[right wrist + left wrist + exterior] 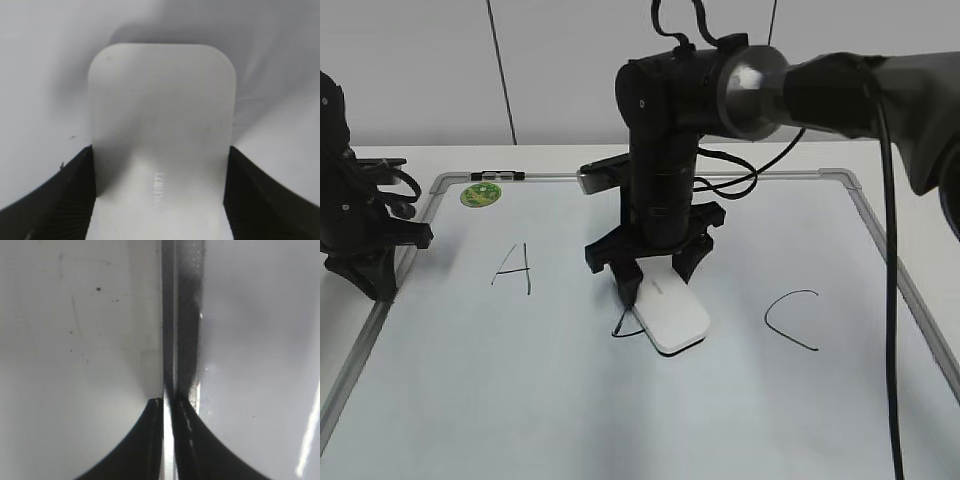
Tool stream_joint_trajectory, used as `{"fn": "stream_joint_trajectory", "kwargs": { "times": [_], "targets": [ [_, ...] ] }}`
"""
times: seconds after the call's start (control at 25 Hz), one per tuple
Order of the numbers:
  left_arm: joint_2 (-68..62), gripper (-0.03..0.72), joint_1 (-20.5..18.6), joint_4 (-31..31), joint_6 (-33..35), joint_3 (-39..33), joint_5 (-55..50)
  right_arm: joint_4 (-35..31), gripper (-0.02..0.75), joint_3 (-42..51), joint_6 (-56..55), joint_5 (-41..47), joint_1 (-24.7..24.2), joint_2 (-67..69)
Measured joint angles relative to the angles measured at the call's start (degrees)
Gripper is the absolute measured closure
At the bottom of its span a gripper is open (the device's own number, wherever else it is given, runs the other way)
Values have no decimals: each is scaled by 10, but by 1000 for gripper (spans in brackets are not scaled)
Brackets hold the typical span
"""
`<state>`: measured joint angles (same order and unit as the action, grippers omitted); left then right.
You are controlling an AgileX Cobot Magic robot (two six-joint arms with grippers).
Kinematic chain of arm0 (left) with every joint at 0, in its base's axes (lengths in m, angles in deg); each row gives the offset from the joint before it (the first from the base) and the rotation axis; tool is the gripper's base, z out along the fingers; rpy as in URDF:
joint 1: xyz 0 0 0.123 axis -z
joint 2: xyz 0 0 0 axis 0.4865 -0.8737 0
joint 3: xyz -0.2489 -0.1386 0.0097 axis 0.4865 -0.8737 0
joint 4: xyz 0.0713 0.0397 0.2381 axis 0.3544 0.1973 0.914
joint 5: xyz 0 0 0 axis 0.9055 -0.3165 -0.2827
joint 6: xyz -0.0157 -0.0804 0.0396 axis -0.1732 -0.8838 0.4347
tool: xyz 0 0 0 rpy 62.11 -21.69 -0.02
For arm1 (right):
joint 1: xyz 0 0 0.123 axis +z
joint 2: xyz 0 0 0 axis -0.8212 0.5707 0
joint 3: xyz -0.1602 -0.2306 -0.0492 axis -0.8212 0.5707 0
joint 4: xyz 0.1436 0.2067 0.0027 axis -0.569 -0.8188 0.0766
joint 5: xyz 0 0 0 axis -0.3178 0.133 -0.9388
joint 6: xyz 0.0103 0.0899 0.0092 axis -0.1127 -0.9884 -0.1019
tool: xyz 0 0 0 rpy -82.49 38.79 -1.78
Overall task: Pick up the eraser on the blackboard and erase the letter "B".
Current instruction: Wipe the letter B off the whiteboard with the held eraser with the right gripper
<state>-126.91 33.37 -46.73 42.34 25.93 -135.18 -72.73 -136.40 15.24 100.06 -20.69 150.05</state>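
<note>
The white eraser [670, 310] lies flat on the whiteboard [570, 400], between the black "A" and "C". My right gripper [657, 285] is shut on its far end, one finger on each long side. In the right wrist view the eraser [162, 115] fills the space between the fingers [160, 200], with grey lettering on top. Of the letter "B", only a short black stroke [621, 327] shows at the eraser's left edge; the rest is hidden or gone. My left gripper [370, 275] is shut and empty over the board's left frame [182, 315].
The black "A" [513, 268] is left of the eraser and the black "C" [790, 318] is right of it. A round green sticker [480, 194] sits at the board's far left corner. The right arm's cable [892, 300] hangs over the board's right side.
</note>
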Motion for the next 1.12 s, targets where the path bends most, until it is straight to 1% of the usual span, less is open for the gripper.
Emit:
{"fn": "stream_joint_trajectory", "kwargs": {
  "times": [0.32,0.68,0.88,1.0,1.12],
  "targets": [
    [0,656,0,0,0,0,0,-12,219,0,0,0,35,1],
    [0,656,0,-1,0,0,0,-55,220,-1,0,-1,95,4],
    [0,656,0,-3,0,0,0,-75,220,-24,1,-1,106,6],
    [0,656,0,-3,0,0,0,-59,220,-37,1,-1,104,-10],
    [0,656,0,-3,0,0,0,-4,220,-41,-14,-1,93,-45]
  ]
}}
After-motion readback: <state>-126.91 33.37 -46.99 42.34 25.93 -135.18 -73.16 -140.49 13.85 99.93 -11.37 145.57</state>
